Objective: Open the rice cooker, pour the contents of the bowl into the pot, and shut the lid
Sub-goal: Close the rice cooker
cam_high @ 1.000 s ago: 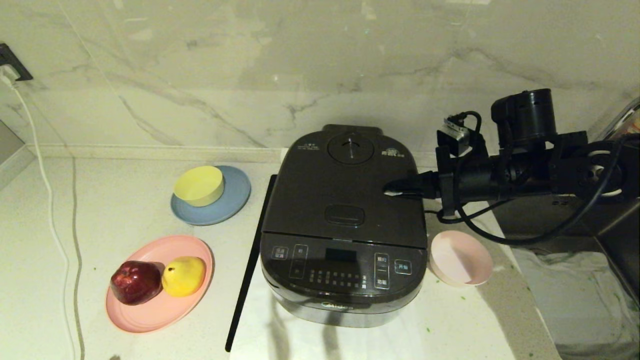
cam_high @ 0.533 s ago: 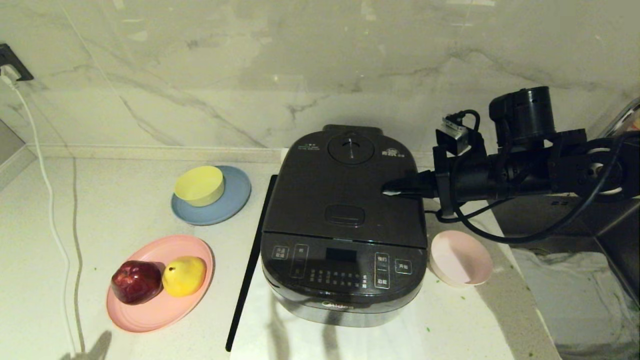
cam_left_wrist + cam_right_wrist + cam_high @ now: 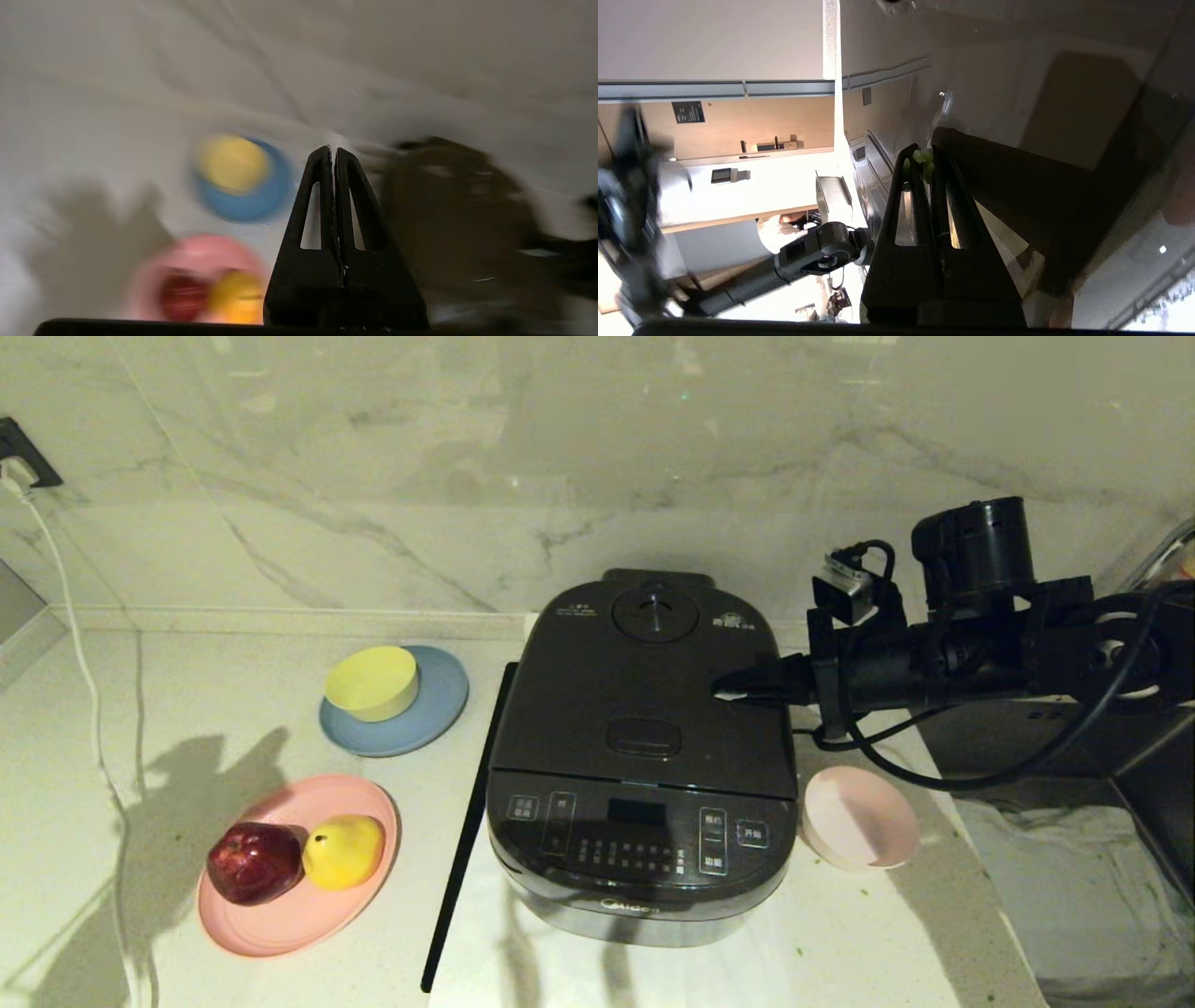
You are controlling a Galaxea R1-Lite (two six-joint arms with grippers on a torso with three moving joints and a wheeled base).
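The dark rice cooker stands mid-counter with its lid down, so the pot is hidden. My right gripper is shut and hovers just over the lid's right side. Small green bits cling to its fingertips in the right wrist view. The pale pink bowl sits on the counter right of the cooker and looks empty. A few green specks lie near it. My left gripper is shut on nothing, out of the head view, facing the counter left of the cooker.
A yellow bowl rests on a blue plate left of the cooker. A pink plate holds a red apple and a yellow pear. A white cord runs down the far left. A sink lies at right.
The right gripper stayed in place over the lid, still shut. A large arm shadow has spread across the left counter. The lid stays down.
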